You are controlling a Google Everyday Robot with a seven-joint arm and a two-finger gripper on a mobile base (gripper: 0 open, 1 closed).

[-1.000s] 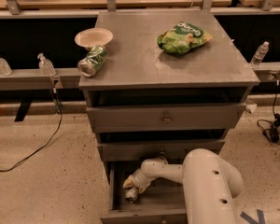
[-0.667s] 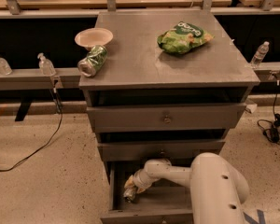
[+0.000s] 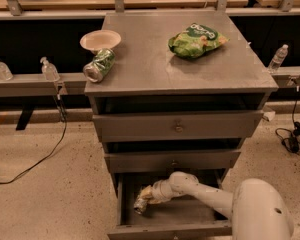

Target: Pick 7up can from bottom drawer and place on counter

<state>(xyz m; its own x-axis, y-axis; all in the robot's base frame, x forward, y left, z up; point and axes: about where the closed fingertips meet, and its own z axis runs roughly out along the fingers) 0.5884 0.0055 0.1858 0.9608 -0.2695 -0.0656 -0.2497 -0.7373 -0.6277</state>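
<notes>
- Gripper is down inside the bottom drawer, toward its left side, with the arm reaching in from the right.
- 7up can sits right at the gripper's tip, just below-left of it, touching or as good as. Honestly can't tell if the gripper is clamped on the can or only nosing it.
- I'd call this step grab-and-lift. I'd confirm the hold before pulling, then back out toward me slowly before lifting. The middle drawer hangs right above the gripper, and the drawer's left wall is just beside the can.
- Counter is well above the gripper. The dented green can and paper bowl crowd its left edge and the chip bag sits back right, so I'd aim for the bare front middle.
</notes>
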